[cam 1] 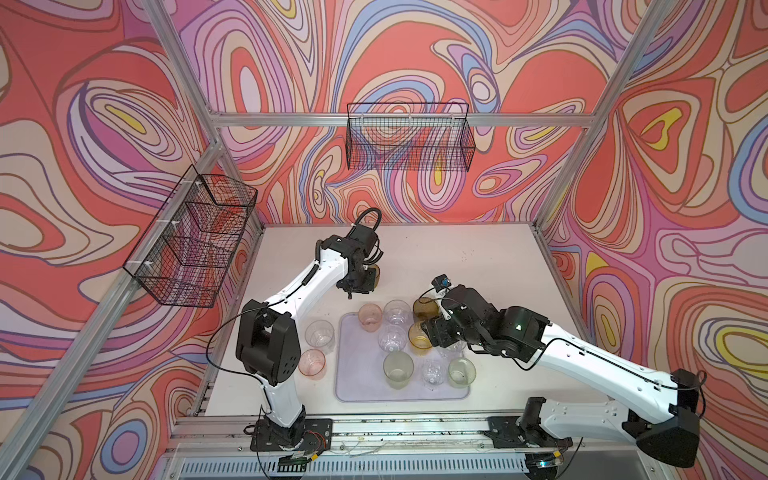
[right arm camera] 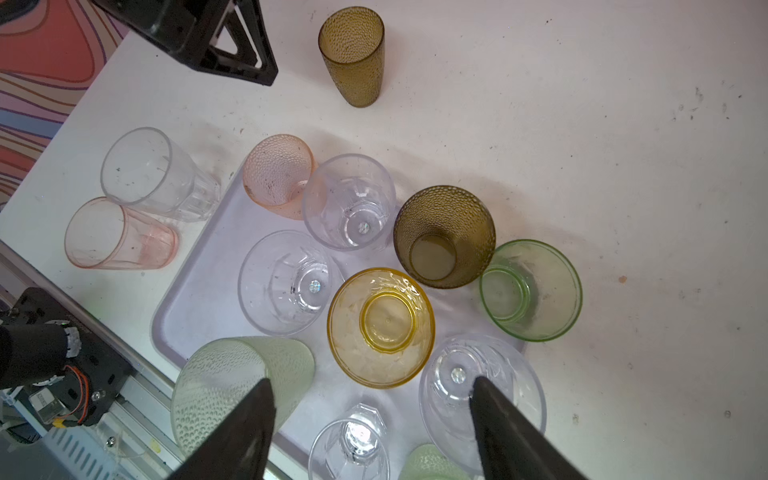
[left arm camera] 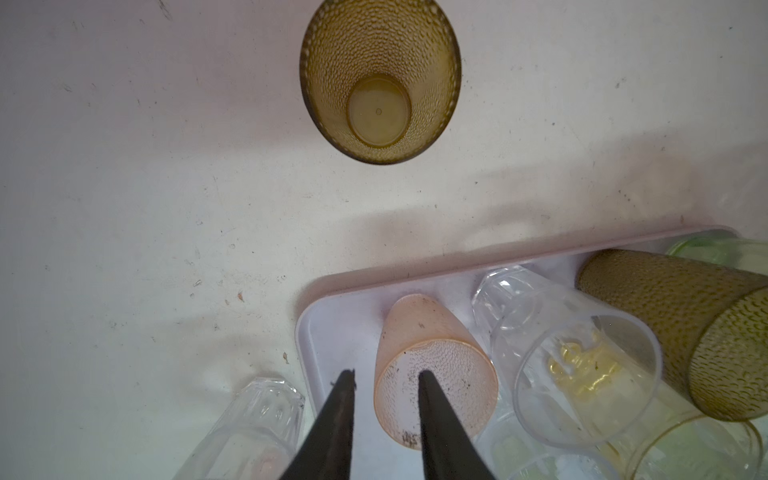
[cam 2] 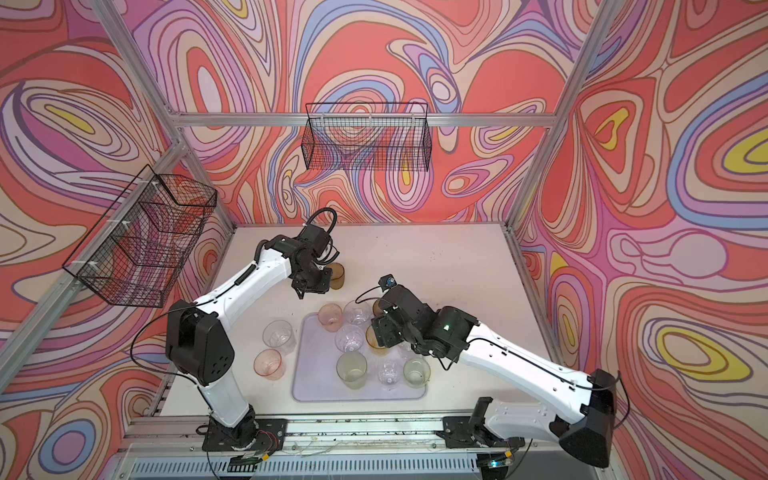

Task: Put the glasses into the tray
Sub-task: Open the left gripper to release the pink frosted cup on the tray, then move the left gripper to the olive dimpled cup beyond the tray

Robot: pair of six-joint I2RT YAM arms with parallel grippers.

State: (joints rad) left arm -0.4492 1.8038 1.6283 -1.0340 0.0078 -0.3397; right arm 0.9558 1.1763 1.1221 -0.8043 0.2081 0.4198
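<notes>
Over at the left, a clear tumbler [cam 1: 320, 336] and a pink tumbler [cam 1: 313, 363] are standing on the bare table [cam 1: 478, 257], just beside the tray [cam 1: 357, 382] but outside it. Further back, the left gripper [left arm camera: 385, 376] is hovering low with its fingers [left arm camera: 340, 415] slightly parted and nothing between them. An olive-brown tumbler [cam 1: 376, 274] is standing upright just beyond it, well apart from the tray.

The rest of the glasses [cam 1: 392, 336] are sitting upright in the tray, crowding toward its right half, some touching. Above that cluster the right gripper [right arm camera: 371, 381] is hanging with its jaws spread wide, gripping nothing.

These tumblers are looking light, stiff and thin-walled to me, and smooth enough to slip — though the dimpled olive one should be offering better purchase. I'd be taking it at the rim, one finger inside and one outside, squeezing gently — a tall, narrow tumbler like that is likely to tip if nudged sideways.
</notes>
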